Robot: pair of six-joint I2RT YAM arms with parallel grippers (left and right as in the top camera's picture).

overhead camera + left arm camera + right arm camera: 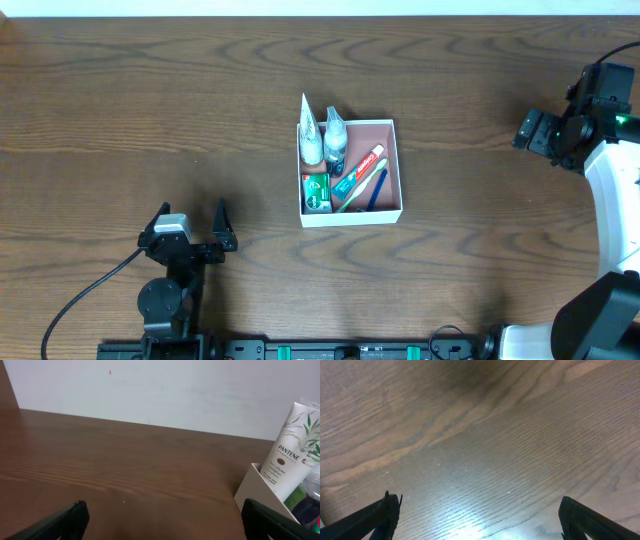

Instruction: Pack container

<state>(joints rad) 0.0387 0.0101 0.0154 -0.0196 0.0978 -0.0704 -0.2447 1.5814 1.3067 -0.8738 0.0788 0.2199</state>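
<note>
The container [352, 215], a shallow white-walled box with a pinkish inside, sits at the table's middle. It holds a white Pantene tube [311, 136], a small clear bottle [335, 140], a green-and-white soap box [316, 190], a toothpaste tube [360, 167] and a blue toothbrush [377, 188]. My left gripper [192, 216] is open and empty at the front left, well apart from the box. Its wrist view shows the open fingers [162, 521], the box's corner [252, 490] and the Pantene tube [291, 457]. My right gripper [532, 130] is open and empty at the far right; its wrist view [480, 517] shows only wood.
The brown wooden table [150, 100] stretches all round the box. A black cable [85, 295] runs from the left gripper toward the front left edge. A pale wall [160, 390] stands behind the table's far edge.
</note>
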